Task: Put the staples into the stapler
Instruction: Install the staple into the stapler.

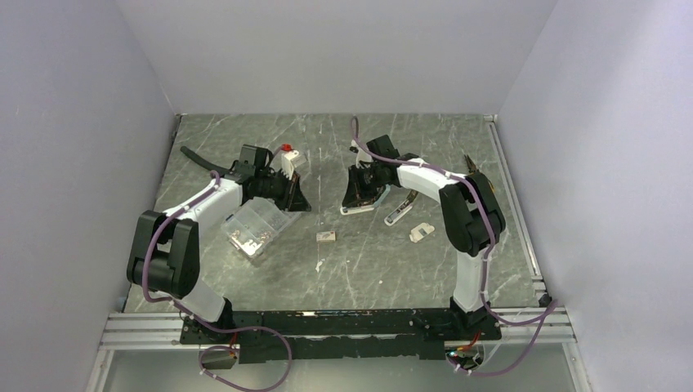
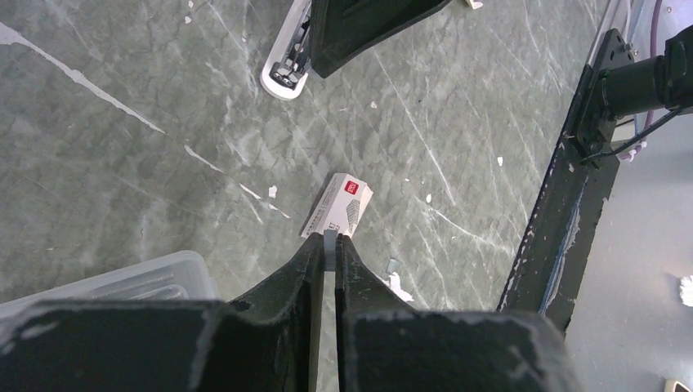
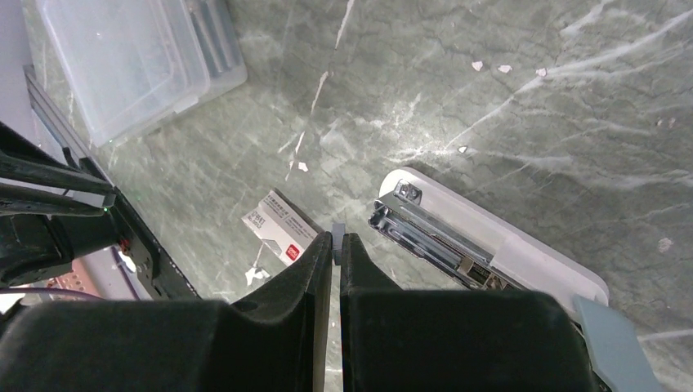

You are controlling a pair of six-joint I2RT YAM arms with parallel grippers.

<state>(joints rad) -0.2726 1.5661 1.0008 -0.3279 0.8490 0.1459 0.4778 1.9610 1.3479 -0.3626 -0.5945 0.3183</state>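
Note:
The staples, a small white box with a red mark (image 1: 326,236), lie flat on the table between the two arms; they also show in the left wrist view (image 2: 339,208) and the right wrist view (image 3: 280,227). A white stapler (image 1: 399,214) lies opened, with its metal staple channel bare (image 3: 458,241); its end shows in the left wrist view (image 2: 286,65). My left gripper (image 1: 299,202) (image 2: 329,241) is shut, above the table, with the box just beyond its tips. My right gripper (image 1: 359,200) (image 3: 336,241) is shut, above the table between box and stapler.
A clear plastic compartment case (image 1: 257,227) (image 3: 139,57) lies under the left arm. A small white piece (image 1: 422,233) lies right of the stapler. A black bar (image 1: 196,155) lies at the back left. White scraps dot the table.

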